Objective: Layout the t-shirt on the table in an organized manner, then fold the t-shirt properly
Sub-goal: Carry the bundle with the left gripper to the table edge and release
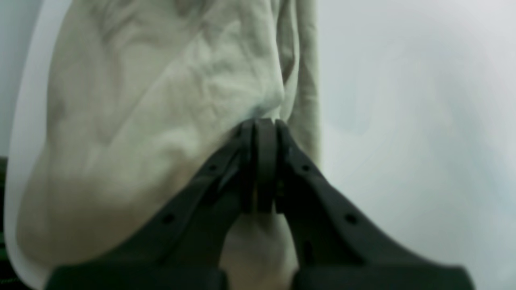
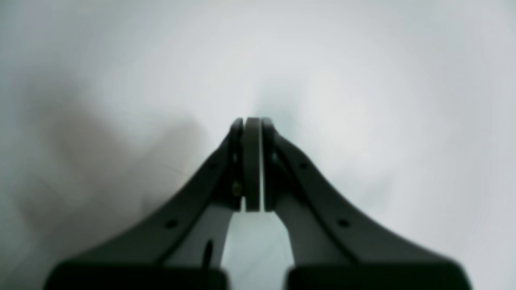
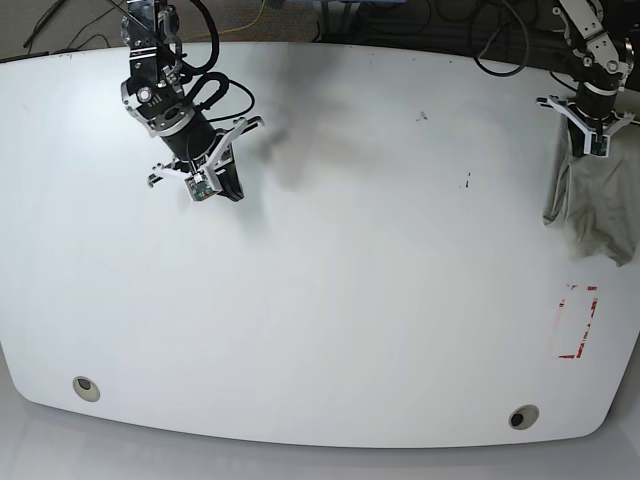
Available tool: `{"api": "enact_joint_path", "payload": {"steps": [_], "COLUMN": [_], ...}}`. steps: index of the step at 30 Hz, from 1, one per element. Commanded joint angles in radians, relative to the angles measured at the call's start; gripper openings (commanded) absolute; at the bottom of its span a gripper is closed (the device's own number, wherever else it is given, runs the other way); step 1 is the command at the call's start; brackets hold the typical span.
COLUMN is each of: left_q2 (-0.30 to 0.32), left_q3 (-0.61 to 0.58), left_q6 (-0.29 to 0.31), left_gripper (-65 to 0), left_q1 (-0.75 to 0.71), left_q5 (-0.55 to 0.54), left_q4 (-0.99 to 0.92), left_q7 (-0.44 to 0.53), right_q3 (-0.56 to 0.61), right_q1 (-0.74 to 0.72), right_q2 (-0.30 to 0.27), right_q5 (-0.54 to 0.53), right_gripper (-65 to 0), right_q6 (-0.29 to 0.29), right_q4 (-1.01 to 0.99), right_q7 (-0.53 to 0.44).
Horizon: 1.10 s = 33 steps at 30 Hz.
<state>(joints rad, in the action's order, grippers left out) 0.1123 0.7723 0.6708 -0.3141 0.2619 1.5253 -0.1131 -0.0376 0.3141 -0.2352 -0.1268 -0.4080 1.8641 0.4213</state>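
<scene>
Hanging bunched from the clenched left tool [image 1: 264,121], the t-shirt [image 1: 161,121] hides its sleeves; right tool [image 2: 252,120] clenched empty.

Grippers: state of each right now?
Left gripper: shut on the t-shirt, bunched near the table edge.
Right gripper: shut, holding nothing.

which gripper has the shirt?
The left gripper, at the table's edge, is shut on the t-shirt. The right gripper is shut on nothing.
</scene>
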Motion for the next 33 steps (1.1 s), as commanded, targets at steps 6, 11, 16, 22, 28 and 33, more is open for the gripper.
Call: {"api": "enact_joint_path", "payload": {"steps": [6,11,16,22,28,33], "left_q2": [0.033,0.019,-0.032,-0.087,-0.128,-0.141], "left_q3": [0.042,0.000,-0.080,-0.195,-0.258,-0.261], "left_q6": [-0.006,-0.004,-0.004,-0.004,-0.010,-0.007], "left_gripper": [-65.0,-65.0,-65.0,-65.0,-65.0,-65.0], "left_q1": [0.039,0.039,0.039,0.039,0.056,0.092], "left_q5": [-0.020,-0.022,-0.022,-0.019,-0.017,-0.016], "left_q4": [0.005,0.053,0.114,0.142,0.143,0.139], "left_q7": [0.029,0.029,0.028,0.028,0.028,0.028], "right_q3": [-0.006,-0.006,-0.008,-0.006,-0.006,-0.008], "right_q1": [-0.007,-0.008,-0.011,-0.016,-0.016,-0.016], "right_q2": [-0.008,-0.008,-0.008,-0.008,-0.008,-0.010], "right_q5": [-0.007,-0.007,-0.007,-0.007,-0.007,-0.007], "right_gripper": [-65.0,-65.0,-65.0,-65.0,-65.0,-65.0], "right_q6": [-0.030,-0.038,-0.038,-0.038,-0.038,-0.038], "right_q4": [0.022,0.022,0.022,0.022,0.022,0.022], "right_q7": [-0.031,-0.031,-0.029,-0.029,-0.029,-0.029]}}
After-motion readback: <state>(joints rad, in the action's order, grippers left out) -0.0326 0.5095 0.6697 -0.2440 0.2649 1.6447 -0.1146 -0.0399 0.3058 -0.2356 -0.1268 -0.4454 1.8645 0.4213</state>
